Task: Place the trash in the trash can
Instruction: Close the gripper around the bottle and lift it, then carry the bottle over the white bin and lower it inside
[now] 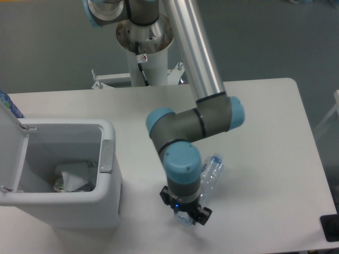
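Gripping the clear ribbed plastic bottle (212, 172), the black pincer (186, 213) is closed on its base.

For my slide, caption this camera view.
Gripper at the bottle on the table, wrapper already in the open bin.

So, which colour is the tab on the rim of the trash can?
Grey, on the white trash can; the tab shows clearly in the fixed camera view.

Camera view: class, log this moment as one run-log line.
gripper: over bottle, jaw state unclear | wrapper: inside trash can | lid: open
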